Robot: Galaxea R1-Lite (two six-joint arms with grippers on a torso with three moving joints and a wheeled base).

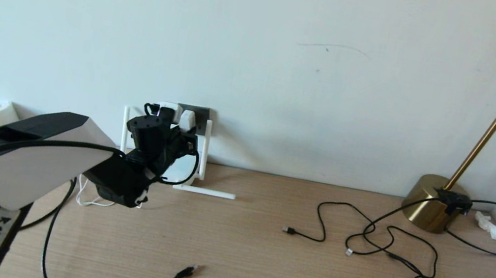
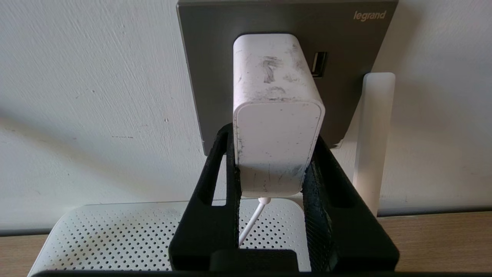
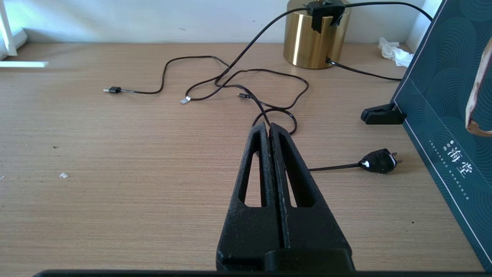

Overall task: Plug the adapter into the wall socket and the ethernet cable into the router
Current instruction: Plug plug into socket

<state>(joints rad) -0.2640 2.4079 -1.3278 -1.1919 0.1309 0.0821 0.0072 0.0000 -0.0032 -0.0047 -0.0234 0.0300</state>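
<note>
Nearest to us, at about seven o'clock in the head view, the ethernet cable (image 1: pixel 185 272) lies loose on the desk (image 1: pixel 258 260), its plug pointing toward one o'clock; we judge it waits for the second half of the job. Our right gripper (image 3: pixel 270 127) hangs parked over the desk with its fingers pressed together on nothing, on the near side of a tangle of thin black cables (image 3: pixel 246 82).

Further back, at roughly ten o'clock, our left gripper (image 2: pixel 275 154) clasps the adapter (image 2: pixel 277 127) by its two sides, so the pronged face can be pushed straight at the wall. The adapter's far end sits against the wall socket (image 2: pixel 215 57); whether it is fully seated we cannot tell. Its thin white cord (image 2: pixel 251 223) drops toward the router (image 2: pixel 115 238), which lies directly beneath the socket.

Nothing here serves as a container. Farthest, at two o'clock, stands a brass lamp (image 1: pixel 432 203).
</note>
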